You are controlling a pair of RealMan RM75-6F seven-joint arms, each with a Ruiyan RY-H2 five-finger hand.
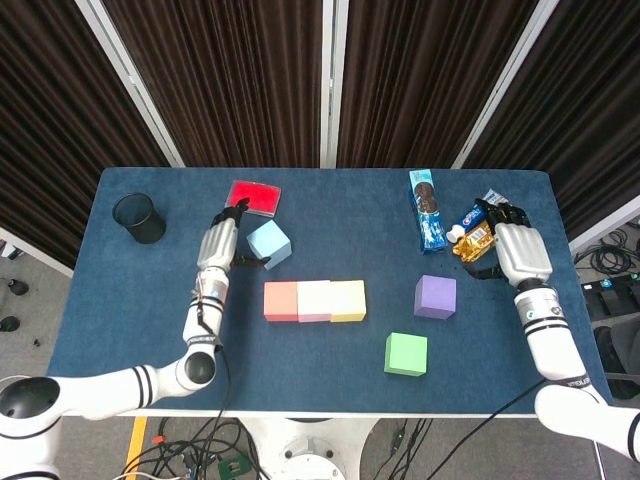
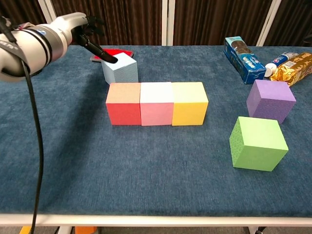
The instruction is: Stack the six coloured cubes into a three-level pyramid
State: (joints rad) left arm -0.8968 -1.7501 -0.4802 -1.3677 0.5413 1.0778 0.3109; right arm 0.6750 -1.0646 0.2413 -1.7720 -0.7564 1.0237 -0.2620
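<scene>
Left hand (image 1: 220, 240) spread, holding nothing, beside light blue cube (image 1: 269, 244); right hand (image 1: 521, 250) empty, fingers apart, near snack packets (image 1: 474, 241); base row red cube (image 1: 281, 301), pink cube (image 1: 314, 300), yellow cube (image 1: 348, 300) touching mid-table (image 1: 150, 320); cubes probably light, stiff, fuzzy-faced; grip opposite side faces.

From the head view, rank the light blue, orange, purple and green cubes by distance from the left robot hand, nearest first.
1. Light blue cube, right beside the left robot hand.
2. Orange cube, left end of the row.
3. Green cube, front right.
4. Purple cube, right side.
</scene>
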